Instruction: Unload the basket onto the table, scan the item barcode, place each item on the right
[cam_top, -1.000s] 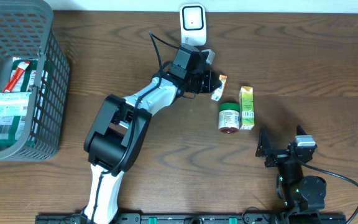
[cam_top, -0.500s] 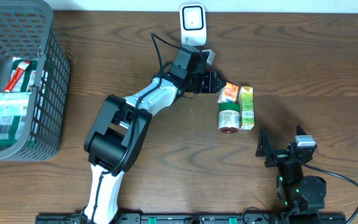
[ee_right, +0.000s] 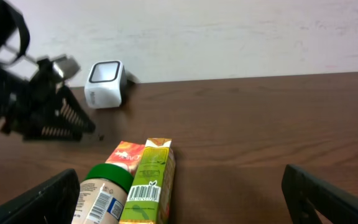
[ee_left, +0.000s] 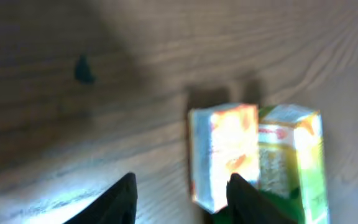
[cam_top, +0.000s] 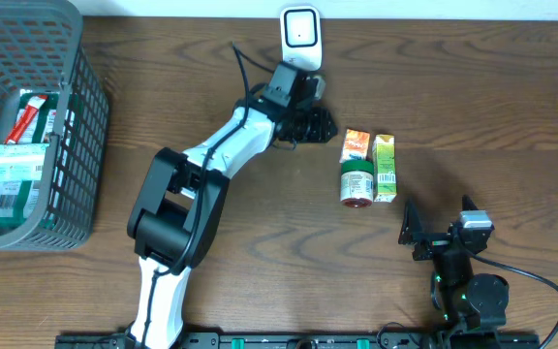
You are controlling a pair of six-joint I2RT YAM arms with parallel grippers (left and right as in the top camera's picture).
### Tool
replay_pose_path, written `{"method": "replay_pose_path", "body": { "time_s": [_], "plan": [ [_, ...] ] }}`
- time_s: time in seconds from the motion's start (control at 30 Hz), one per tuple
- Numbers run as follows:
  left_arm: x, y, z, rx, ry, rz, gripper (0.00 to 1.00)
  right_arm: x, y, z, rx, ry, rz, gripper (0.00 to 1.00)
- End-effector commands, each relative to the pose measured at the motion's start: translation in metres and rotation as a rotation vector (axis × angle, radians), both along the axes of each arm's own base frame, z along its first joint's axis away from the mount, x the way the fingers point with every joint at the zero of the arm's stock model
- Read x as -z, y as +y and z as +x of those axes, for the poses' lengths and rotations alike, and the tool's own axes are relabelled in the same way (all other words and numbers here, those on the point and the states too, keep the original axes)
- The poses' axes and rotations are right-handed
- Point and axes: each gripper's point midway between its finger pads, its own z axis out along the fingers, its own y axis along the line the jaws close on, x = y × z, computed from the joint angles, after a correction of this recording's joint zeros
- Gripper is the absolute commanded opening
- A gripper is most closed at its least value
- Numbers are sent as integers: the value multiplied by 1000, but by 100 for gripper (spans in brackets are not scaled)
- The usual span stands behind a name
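Orange carton point(cam_top: 356, 144) lies flat against the green carton point(cam_top: 385, 167), near the scanner point(cam_top: 299, 37); my left gripper point(ee_left: 182, 186) hangs beside it, spread and empty, right gripper point(ee_right: 179, 186) parked wide apart, likely keeping clear

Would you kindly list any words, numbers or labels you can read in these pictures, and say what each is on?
No text can be read.
green carton: a barcode shows, digits too small.
jar: label print too small.
orange carton: print blurred.
packages in the basket: print too small.
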Motion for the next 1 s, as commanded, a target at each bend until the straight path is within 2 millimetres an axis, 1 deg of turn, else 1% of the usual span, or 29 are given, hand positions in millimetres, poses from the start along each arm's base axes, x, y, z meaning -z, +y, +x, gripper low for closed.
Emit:
{"method": "replay_pose_path", "body": {
  "time_s": [0.0, 0.07, 0.2, 0.3, 0.4, 0.53, 0.73, 0.83, 0.9, 0.97],
  "plan": [
    [-36, -15, 4, 51, -161, 53, 48, 1, 2, 0, -7, 3, 12, 99],
    [-29, -23, -1, 75, -194, 98, 48, 1, 2, 0, -7, 3, 12, 99],
    [-13, -27, -1, 49, -239, 204, 48, 1, 2, 0, -6, 3, 12, 99],
    [-3, -33, -3, 60, -252, 224, 49, 1, 2, 0, -7, 3, 12, 99],
    [5, -35, -2, 62, -250, 230, 49, 1, 2, 0, -7, 3, 12, 99],
    [16, -32, -1, 53, -242, 256, 49, 1, 2, 0, -7, 3, 12, 99],
    [42, -30, -4, 63, -205, 282, 49, 1, 2, 0, -7, 2, 12, 99],
    [45, -27, -2, 65, -209, 297, 48, 1, 2, 0, -7, 3, 12, 99],
    [46, -19, 5, 40, -230, 333, 48, 1, 2, 0, -7, 3, 12, 99],
    [47, -6, 12, 4, -239, 376, 48, 1, 2, 0, -7, 3, 12, 99]
  ]
}}
